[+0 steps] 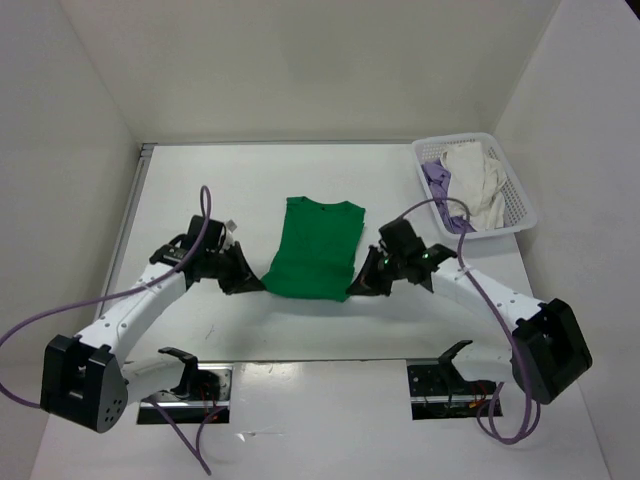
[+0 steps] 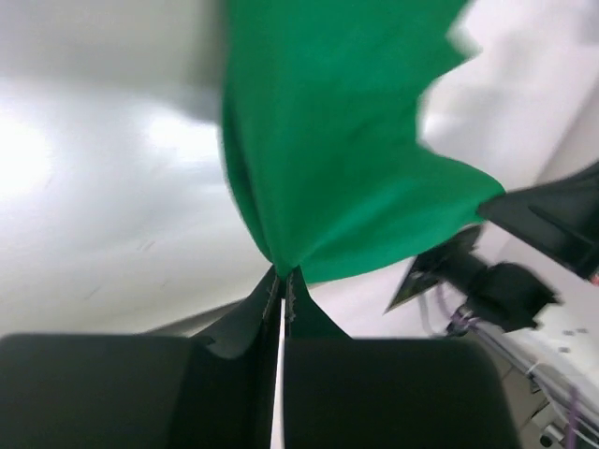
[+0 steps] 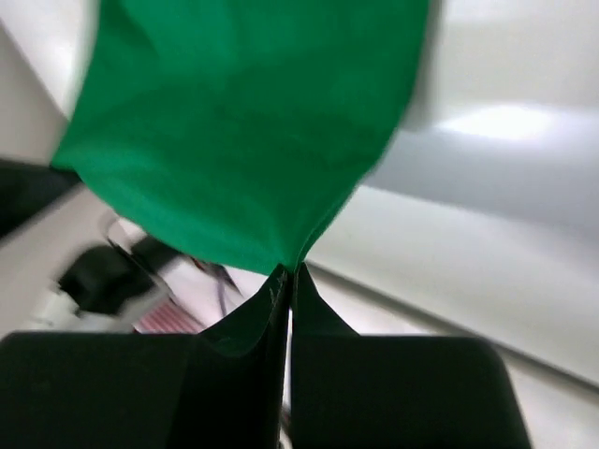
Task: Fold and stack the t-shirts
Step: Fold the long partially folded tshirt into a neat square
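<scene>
Green t-shirt (image 1: 315,250) lies mid-tabletop (image 1: 230,180). Left hand (image 1: 258,284) and right hand (image 1: 356,290) are each clamped on a near corner. Cloth judged light, limp and prone to sagging; the corner holds suit it.

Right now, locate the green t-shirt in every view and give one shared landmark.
Top external: green t-shirt mid-table, near corners in the left pincer and right pincer.
Left wrist: fills upper centre, corner pinched at bottom centre.
Right wrist: fills upper left and centre, corner pinched likewise.
Shared landmark: the white table.
</scene>
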`<action>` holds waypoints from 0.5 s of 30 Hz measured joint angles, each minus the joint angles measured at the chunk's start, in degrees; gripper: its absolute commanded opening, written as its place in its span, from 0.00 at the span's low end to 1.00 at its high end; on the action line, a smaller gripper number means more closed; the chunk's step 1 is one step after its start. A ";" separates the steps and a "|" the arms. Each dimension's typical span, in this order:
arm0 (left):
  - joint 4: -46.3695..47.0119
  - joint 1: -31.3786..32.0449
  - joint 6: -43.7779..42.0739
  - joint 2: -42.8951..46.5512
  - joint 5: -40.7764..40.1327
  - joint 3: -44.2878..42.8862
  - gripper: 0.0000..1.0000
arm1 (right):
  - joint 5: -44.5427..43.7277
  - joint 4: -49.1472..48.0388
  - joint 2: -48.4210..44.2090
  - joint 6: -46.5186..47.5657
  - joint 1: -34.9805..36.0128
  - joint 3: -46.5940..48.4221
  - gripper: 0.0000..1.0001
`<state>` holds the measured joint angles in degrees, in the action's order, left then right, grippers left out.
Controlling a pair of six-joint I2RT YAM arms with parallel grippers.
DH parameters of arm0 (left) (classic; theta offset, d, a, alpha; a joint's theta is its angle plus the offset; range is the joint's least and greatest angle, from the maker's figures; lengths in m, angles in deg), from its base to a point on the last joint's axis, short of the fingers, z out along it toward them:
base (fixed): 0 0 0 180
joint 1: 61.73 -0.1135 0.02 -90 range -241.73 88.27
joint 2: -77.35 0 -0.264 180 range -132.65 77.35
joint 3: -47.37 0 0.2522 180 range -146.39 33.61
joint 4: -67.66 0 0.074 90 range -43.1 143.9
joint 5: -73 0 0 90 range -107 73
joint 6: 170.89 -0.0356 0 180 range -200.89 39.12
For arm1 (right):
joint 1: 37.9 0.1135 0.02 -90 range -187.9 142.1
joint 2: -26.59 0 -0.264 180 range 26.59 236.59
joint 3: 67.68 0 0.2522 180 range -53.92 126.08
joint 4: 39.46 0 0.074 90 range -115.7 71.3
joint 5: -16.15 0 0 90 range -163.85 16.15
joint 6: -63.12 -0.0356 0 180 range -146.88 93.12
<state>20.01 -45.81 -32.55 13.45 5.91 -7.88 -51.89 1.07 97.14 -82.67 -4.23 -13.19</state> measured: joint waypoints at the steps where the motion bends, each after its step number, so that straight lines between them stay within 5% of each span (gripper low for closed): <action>1: -0.70 0.02 0.04 -1.01 -0.13 -2.86 0.00 | -0.11 0.50 0.48 1.07 -2.36 2.21 0.00; 6: 3.08 0.02 -0.24 -12.31 -1.31 -17.92 0.00 | -0.39 1.99 10.36 7.89 -11.52 17.29 0.00; 15: 9.60 -0.31 -1.64 -45.99 -6.32 -45.94 0.00 | -3.19 1.81 34.84 16.09 -19.69 39.58 0.00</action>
<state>29.60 -46.12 -34.19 -32.54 -0.40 -53.83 -55.08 2.88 131.98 -66.58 -23.93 26.40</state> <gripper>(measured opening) 0.009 0.007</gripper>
